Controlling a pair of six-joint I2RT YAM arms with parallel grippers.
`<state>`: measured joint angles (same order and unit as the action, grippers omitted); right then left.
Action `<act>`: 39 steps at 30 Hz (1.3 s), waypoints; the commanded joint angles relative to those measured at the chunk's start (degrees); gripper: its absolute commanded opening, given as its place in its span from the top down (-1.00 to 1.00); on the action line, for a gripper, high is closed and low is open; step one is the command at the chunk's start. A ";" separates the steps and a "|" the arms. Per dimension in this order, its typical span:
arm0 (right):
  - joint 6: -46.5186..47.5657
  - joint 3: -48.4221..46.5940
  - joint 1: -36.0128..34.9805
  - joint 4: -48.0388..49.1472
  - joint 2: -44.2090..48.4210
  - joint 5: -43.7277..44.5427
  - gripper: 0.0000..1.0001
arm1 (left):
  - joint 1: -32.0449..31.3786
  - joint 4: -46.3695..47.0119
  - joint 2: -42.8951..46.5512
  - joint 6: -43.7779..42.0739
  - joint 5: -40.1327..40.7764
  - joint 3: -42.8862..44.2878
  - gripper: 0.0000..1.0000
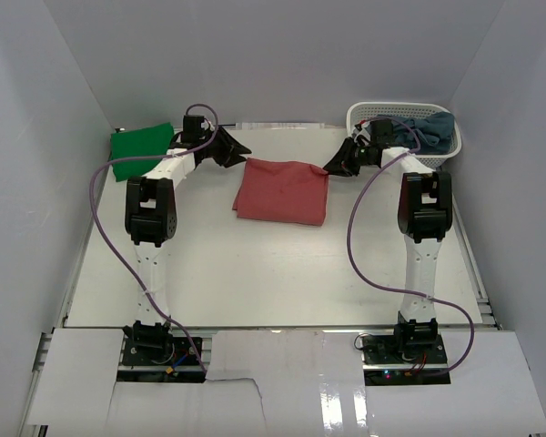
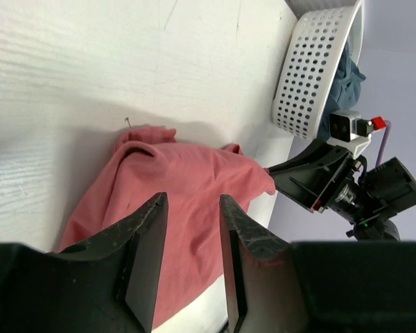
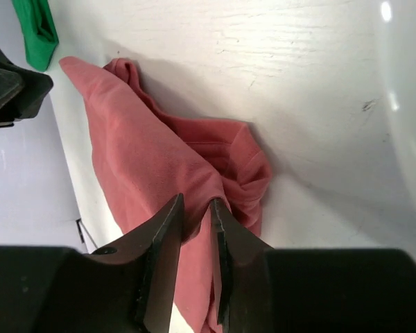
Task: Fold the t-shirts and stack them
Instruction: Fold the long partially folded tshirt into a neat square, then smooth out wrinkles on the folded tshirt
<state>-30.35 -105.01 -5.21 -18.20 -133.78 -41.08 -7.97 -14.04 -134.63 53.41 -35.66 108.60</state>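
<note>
Left gripper (image 2: 192,201): jaws parted, nothing between them, poised just off the far left corner of the salmon-red t-shirt (image 1: 282,191). Right gripper (image 3: 196,202): jaws only narrowly apart at the shirt's far right corner, where a ridge of cloth runs up to the gap. I cannot tell whether that cloth is pinched or merely lies behind the fingers.

The red shirt lies as a rough folded rectangle on the table (image 1: 282,282), towards the far side and between the two arms. Its right edge is bunched and rumpled. The green t-shirt (image 1: 138,150) lies folded at the far left, and the grey-blue shirts (image 1: 429,127) are heaped in the white basket (image 1: 382,106) at the far right.

Handling, as I judge it: the cloth is light, limp and not fragile, but it will sag and unfold if lifted from one point. I would take hold at two corners of the same edge, pinching through all the layers, and keep the edge taut while moving it.
</note>
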 commanded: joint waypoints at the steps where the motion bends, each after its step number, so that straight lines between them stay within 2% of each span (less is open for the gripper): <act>1: 0.02 1.12 0.47 4.57 4.48 3.45 0.42 | 0.41 3.49 3.14 -0.85 3.13 0.13 0.06; 2: 0.29 1.04 0.47 5.18 5.10 3.81 0.39 | 0.41 3.84 3.58 -0.94 4.01 0.12 0.05; 6: 1.16 0.51 0.47 6.86 6.51 5.04 -0.14 | 0.58 5.43 5.86 -2.08 7.18 0.82 0.04; 9: 2.05 3.49 0.47 11.23 9.75 6.10 -0.20 | 0.67 5.95 8.06 -3.83 7.71 1.27 0.04; 14: 4.59 9.30 -0.67 14.59 15.38 7.33 -0.17 | -0.03 7.54 12.80 -8.13 5.87 -2.93 0.04; 17: 6.88 8.86 -2.25 12.40 15.65 6.28 -0.07 | -1.08 9.64 14.21 -12.09 2.89 -6.02 0.04; 19: 7.93 8.51 -3.74 10.91 15.30 4.53 0.27 | -1.87 10.09 13.96 -14.46 -0.96 -6.20 0.05; 20: 8.28 8.16 -4.36 10.38 15.12 4.34 0.63 | -2.22 10.00 13.69 -15.08 -1.86 -6.20 0.05; 21: 9.59 7.90 -4.98 9.85 15.04 4.25 0.80 | -2.84 9.91 13.08 -15.52 -2.48 -6.20 0.10; 22: 10.22 7.63 -6.46 8.89 14.77 4.69 0.84 | -3.10 9.91 12.64 -16.31 -3.53 -6.20 0.13; 23: 11.96 4.06 -8.83 5.83 12.25 6.00 0.85 | -3.98 9.13 9.42 -16.58 -5.89 -4.12 0.56; 24: 11.98 4.03 -8.85 4.85 12.22 6.01 0.85 | -3.99 9.12 9.38 -16.58 -5.91 -4.09 0.57; 25: 11.89 1.41 -9.20 4.05 11.18 5.75 0.85 | -4.16 8.51 8.25 -16.49 -6.52 -2.27 0.66; 26: 11.28 0.26 -9.55 3.35 9.51 5.75 0.85 | -4.34 8.33 6.15 -16.23 -7.22 -1.38 0.92; 27: 11.02 -0.71 -9.73 2.91 8.80 5.75 0.85 | -4.42 8.16 5.09 -15.79 -8.28 -0.41 1.00; 32: 10.40 -5.01 -9.82 0.71 5.82 8.20 0.85 | -5.56 7.54 0.60 -17.37 -10.22 4.33 1.00; 39: 11.45 -8.11 -9.82 -3.34 2.29 10.75 0.85 | -6.01 8.33 -4.41 -17.55 -12.86 4.78 1.00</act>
<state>-20.47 -110.54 -15.38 -18.90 -130.85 -32.38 -13.65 -6.50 -139.26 36.75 -45.56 111.48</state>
